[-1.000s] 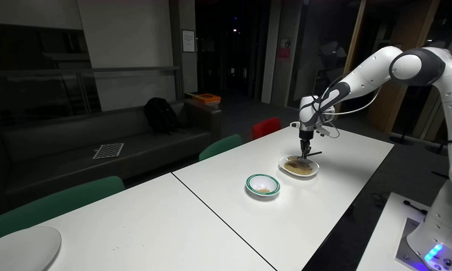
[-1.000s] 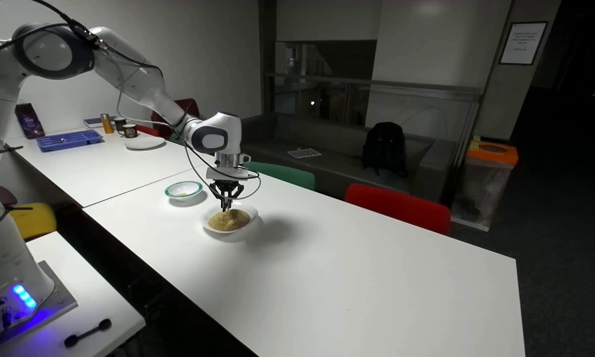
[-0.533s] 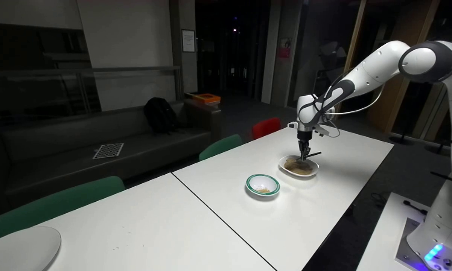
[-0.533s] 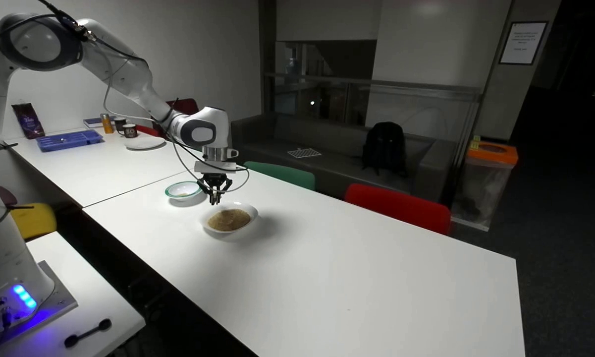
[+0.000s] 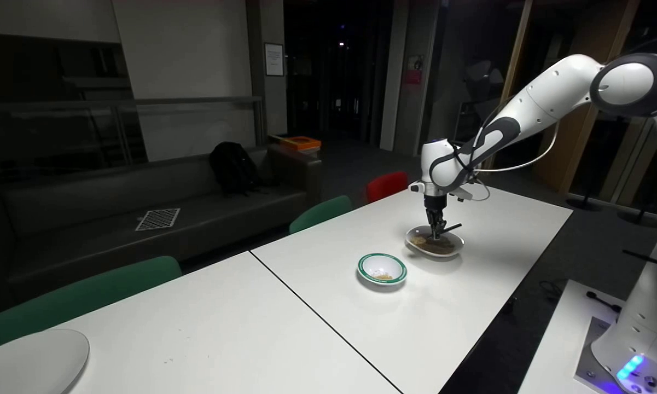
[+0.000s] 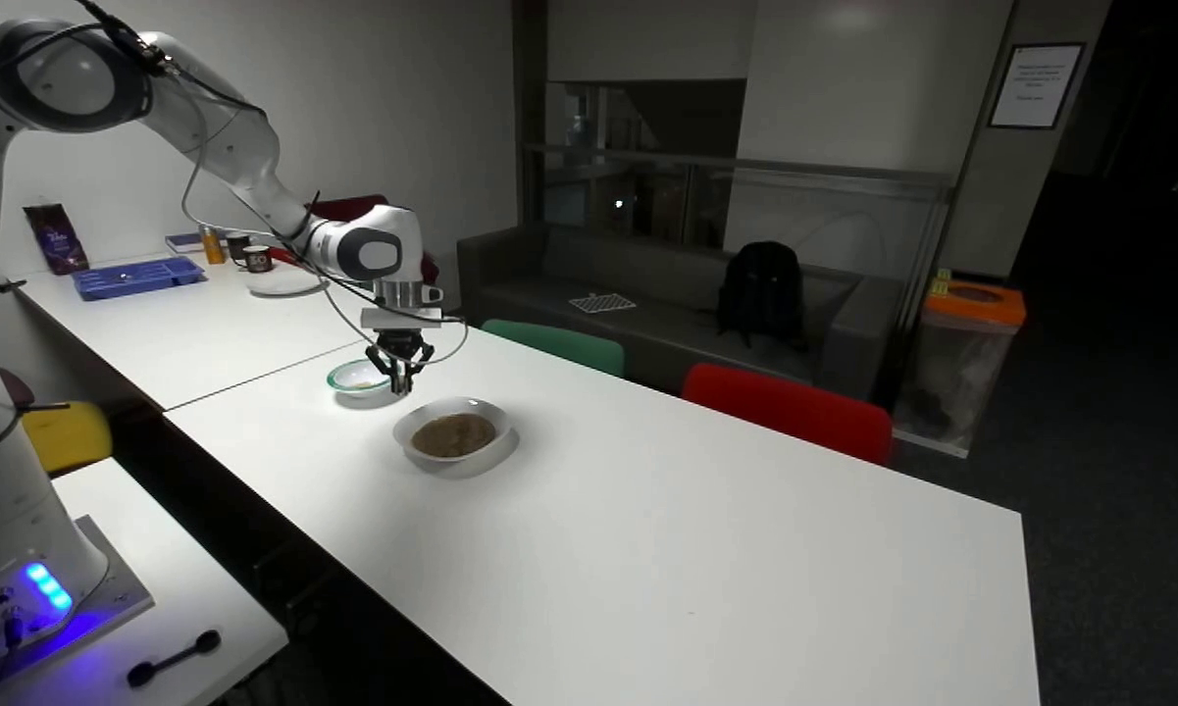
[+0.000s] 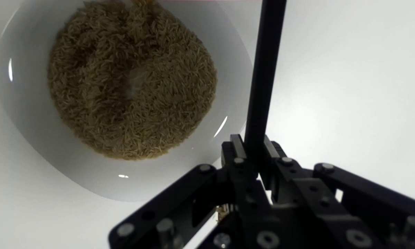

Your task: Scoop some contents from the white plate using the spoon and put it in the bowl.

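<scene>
Wrist view alone: distinct grains of contents (image 7: 159, 97) in white plate (image 7: 29, 100)

White plate (image 7: 100, 178), shallow and rounded, sits level under an uneven bed of brown, rice-like grains (image 7: 166, 107), dented around a pale spot near the middle. Spoon (image 7: 265, 69) has a straight black handle, slanted upward in an exterior view, crossing in front of the plate's edge in the wrist view; scoop end mostly hidden. Bowl (image 5: 382, 265), white inside, green rim, upright, near the plate but apart, small patch of tan grains at bottom.
</scene>
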